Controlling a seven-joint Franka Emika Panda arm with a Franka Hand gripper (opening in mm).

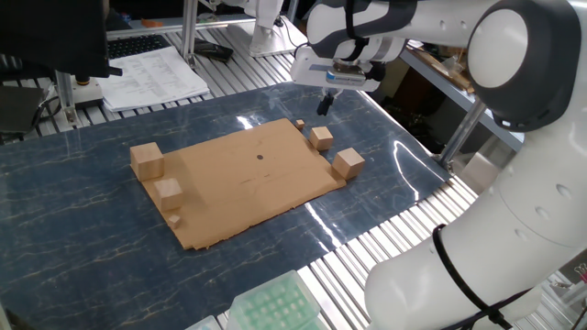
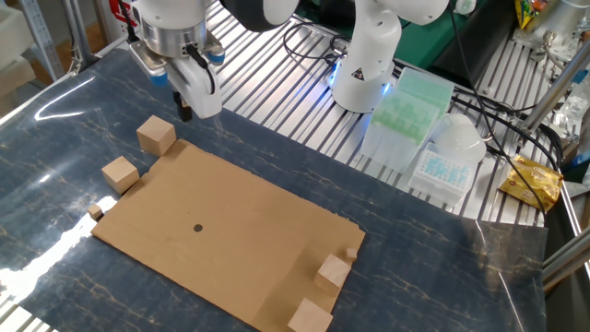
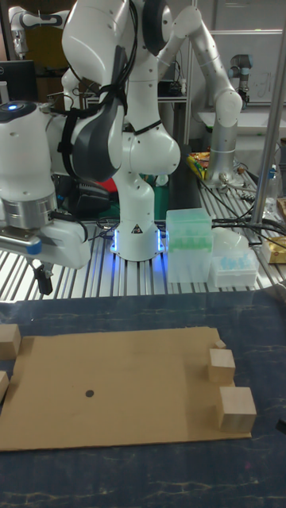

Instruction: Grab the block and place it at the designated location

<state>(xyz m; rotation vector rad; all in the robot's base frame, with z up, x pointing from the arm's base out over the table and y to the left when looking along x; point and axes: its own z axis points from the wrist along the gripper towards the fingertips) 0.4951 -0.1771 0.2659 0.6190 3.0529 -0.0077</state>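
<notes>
The block (image 1: 348,162) is a plain wooden cube just off the right edge of the cardboard sheet (image 1: 243,179). It also shows in the other fixed view (image 2: 156,136) and at the left edge of the tall view (image 3: 9,341). The designated location is a small black dot (image 1: 260,156) (image 2: 197,227) (image 3: 89,392) near the sheet's middle. My gripper (image 1: 325,105) (image 2: 184,112) (image 3: 45,286) hangs in the air above and beyond the block, apart from it. Its fingers are together and hold nothing.
A smaller cube (image 1: 321,137) and a tiny chip (image 1: 300,124) lie beside the block. At the sheet's opposite end stand another large cube (image 1: 147,160), a smaller cube (image 1: 168,191) and a chip (image 1: 174,220). Pipette-tip boxes (image 2: 406,101) and the robot base (image 2: 364,65) stand in front.
</notes>
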